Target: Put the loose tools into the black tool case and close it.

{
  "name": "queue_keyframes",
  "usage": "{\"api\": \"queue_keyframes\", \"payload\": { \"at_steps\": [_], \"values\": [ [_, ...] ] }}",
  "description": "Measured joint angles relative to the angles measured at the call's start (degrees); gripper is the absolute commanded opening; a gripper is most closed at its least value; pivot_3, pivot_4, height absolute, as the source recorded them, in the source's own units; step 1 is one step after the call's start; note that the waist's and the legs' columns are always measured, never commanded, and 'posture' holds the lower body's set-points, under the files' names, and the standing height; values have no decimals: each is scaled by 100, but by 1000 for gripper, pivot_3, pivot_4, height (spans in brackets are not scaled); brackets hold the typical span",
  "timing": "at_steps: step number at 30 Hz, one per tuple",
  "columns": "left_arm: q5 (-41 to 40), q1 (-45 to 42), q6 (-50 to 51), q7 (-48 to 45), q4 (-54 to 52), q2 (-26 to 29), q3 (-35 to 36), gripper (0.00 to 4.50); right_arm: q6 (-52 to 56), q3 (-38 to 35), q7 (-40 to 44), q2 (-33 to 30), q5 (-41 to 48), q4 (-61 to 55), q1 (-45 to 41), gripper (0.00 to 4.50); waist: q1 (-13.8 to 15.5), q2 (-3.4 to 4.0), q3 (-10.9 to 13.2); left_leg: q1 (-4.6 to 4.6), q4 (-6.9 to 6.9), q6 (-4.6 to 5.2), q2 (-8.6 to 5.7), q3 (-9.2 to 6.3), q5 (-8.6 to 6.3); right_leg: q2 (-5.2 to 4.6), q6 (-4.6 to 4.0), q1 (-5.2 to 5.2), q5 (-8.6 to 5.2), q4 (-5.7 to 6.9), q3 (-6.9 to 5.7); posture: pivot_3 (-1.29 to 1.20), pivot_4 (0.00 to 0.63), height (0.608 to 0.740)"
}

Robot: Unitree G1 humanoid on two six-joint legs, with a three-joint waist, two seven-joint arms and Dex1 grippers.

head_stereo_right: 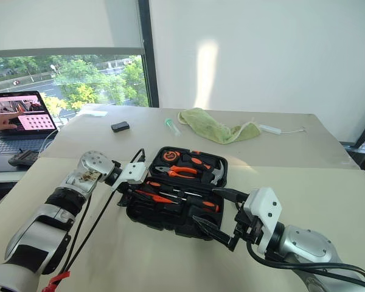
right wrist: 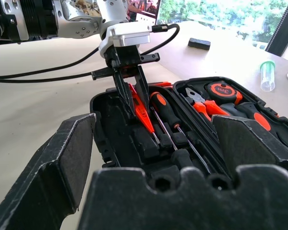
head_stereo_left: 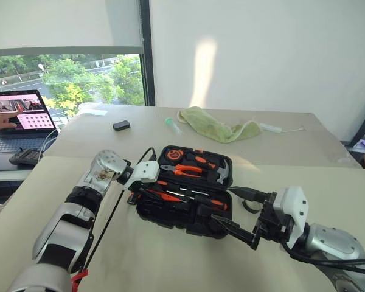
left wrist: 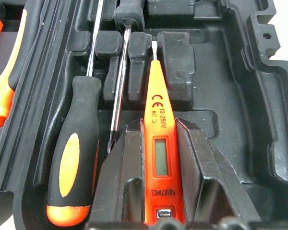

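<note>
- Left claw (left wrist: 161,158) grips the slim, glossy orange tester pen (left wrist: 158,139) over the moulded black tool case (head_stereo_left: 185,216).
- Right claw (head_stereo_left: 234,213) gapes wide at the case's near edge, holding nothing.

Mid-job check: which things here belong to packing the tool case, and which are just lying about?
Job:
- black tool case, lying open
- orange tester pen, in the left hand
- screwdriver with orange-and-black handle, in the case

Lying about:
- green cloth
- small black box
- clear tube
- laptop
</note>
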Motion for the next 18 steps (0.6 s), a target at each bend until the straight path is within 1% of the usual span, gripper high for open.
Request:
{"api": "queue_keyframes", "payload": {
  "at_steps": [6, 8, 10, 12, 13, 14, 18],
  "values": [
    [-4, 23, 5, 72, -42, 3, 27, 3638, 0, -11, 6, -27, 14, 3, 27, 4500, 2, 0, 0, -1, 1, 0, 0, 0, 0, 0, 1, 0, 0, 1, 0, 0, 150, 740],
    [-76, 80, 55, 91, -186, 10, 144, 3638, 0, -34, 3, -27, 24, 3, 46, 4500, 0, 0, 0, -2, 2, 0, 0, 0, 0, 0, 1, 0, 1, 1, 1, 0, 150, 740],
    [-312, 157, 304, 129, -479, 41, 371, 3638, 0, -55, -5, -28, 39, 1, 50, 4500, -2, 0, 0, -2, 3, 0, 1, -1, 0, -1, 1, -1, 1, 1, 0, 0, 150, 740],
    [-618, 256, 735, 160, -787, 87, 652, 3079, 0, -65, -12, -28, 42, 0, 50, 4500, -4, 0, 0, -1, 3, 0, 3, -1, 0, -1, 1, -1, 1, 3, 1, 0, 150, 740],
    [-822, 309, 1157, 230, -984, 130, 834, 3055, 3, -66, -16, -28, 44, 1, 46, 4500, -5, 0, 0, -1, 3, 0, 3, -1, 0, 0, 1, -1, 1, 3, 1, 0, 150, 740],
    [-989, 357, 1488, 306, -1122, 173, 1001, 2555, 11, -65, -19, -28, 44, 1, 35, 4500, -14, 0, 0, 1, 3, 0, 3, -1, 0, 0, 1, -1, 1, 5, 2, 0, 150, 740],
    [-1410, 616, 2495, 779, -1520, 238, 1475, 1210, 20, -55, -30, -27, 42, 4, -10, 4500, -13, 1, 0, 4, 4, -1, 3, -1, 1, 0, 2, 0, 1, 8, 3, 0, 150, 740]
  ]
}}
